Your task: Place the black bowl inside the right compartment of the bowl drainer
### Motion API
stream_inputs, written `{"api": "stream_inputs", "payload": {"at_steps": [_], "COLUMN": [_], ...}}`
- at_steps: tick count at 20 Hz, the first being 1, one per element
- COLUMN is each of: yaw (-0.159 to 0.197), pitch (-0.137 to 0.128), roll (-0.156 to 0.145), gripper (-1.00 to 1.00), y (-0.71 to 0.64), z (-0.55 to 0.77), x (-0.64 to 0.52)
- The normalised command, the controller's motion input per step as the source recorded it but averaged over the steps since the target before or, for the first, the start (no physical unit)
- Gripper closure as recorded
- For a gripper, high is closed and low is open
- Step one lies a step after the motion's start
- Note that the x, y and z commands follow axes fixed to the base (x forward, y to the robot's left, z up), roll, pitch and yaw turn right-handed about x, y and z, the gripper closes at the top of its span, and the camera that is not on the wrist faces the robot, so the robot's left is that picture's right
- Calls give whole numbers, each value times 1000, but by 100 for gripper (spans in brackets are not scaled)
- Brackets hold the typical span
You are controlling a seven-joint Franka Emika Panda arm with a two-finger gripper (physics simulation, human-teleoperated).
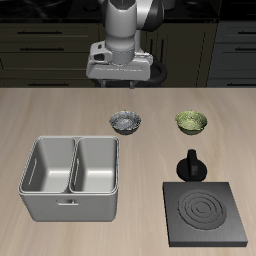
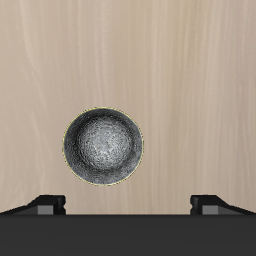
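The black bowl (image 1: 126, 122) is small and dark with a grey speckled glossy inside, and it stands upright on the wooden table. In the wrist view the black bowl (image 2: 103, 146) lies below the hand, a little off the line between the fingers. My gripper (image 1: 123, 80) hangs high above the table, over and slightly behind the bowl. In the wrist view the gripper (image 2: 128, 203) is open with nothing between its fingertips (image 2: 47, 203). The bowl drainer (image 1: 68, 205) is a light-grey metal basin near the table's front edge. Its right compartment (image 1: 113, 165) is the well nearer the black bowl.
A green-yellow bowl (image 1: 191, 121) of like size sits beside the black bowl. A small black control knob (image 1: 190, 165) stands behind a flat black stove plate (image 1: 205, 212) with concentric rings, beside the drainer. Dark cabinets line the back.
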Motion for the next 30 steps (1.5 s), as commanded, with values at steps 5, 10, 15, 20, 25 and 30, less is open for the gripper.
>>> {"api": "stream_inputs", "payload": {"at_steps": [5,10,15,20,25,30], "yaw": [-10,-44,-15,-25,-12,-19], "pitch": [47,60,46,57,51,37], "roll": [-36,-16,13,-9,6,7], "gripper": [-100,-100,-100,-100,-100,-100], "y": [-200,-100,34,-55,15,51], "z": [-419,-386,-289,-330,-326,-210], "x": [122,46,-14,-14,-2,-25]}}
